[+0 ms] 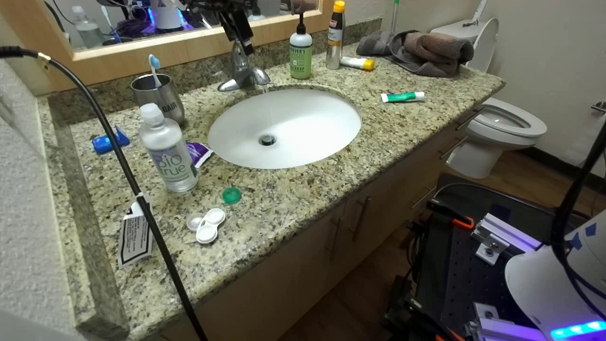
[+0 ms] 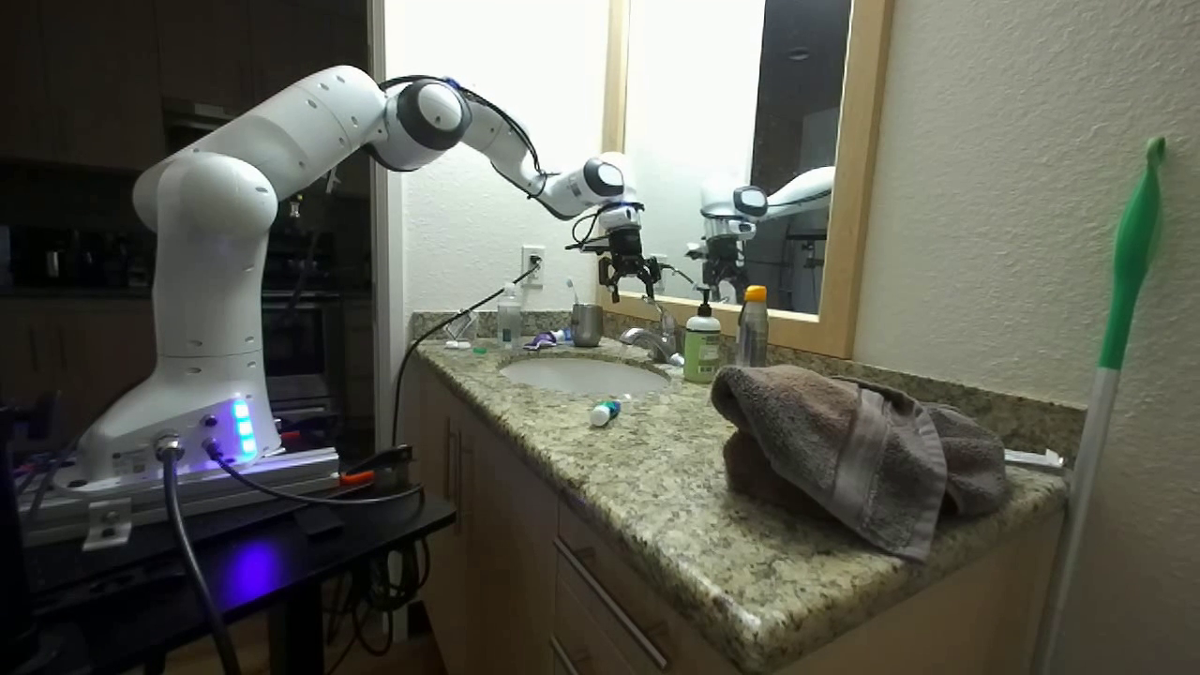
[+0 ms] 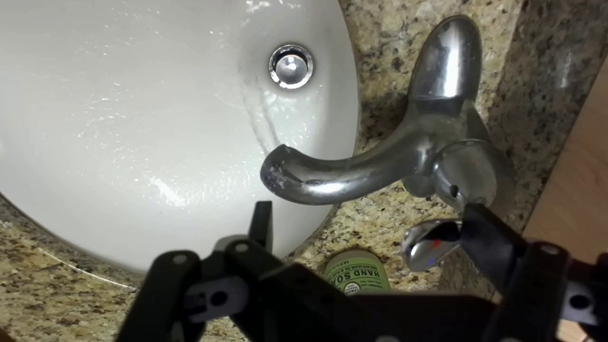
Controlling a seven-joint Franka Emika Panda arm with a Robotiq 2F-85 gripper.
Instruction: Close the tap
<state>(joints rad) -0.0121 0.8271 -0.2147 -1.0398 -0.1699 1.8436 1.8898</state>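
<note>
Claw (image 3: 369,209) spread, nothing pinched. Lever (image 3: 430,249) shows just beside the wall-side finger (image 3: 489,242) in the wrist view, toward the gap (touching or not, can't tell). Tap (image 3: 413,147) sits below, by the wall; spout (image 3: 327,183) long axis runs out over the basin (image 3: 180,95), roughly along the finger spread. Water (image 3: 261,121) runs, so lever probably wants pushing down. One arm (image 2: 319,117), no choice of side. Counts, outward: one tap, one lever, one basin, one soap (image 3: 356,273), one cup (image 1: 158,102), one spray can (image 1: 335,40), one towel (image 1: 419,52).
</note>
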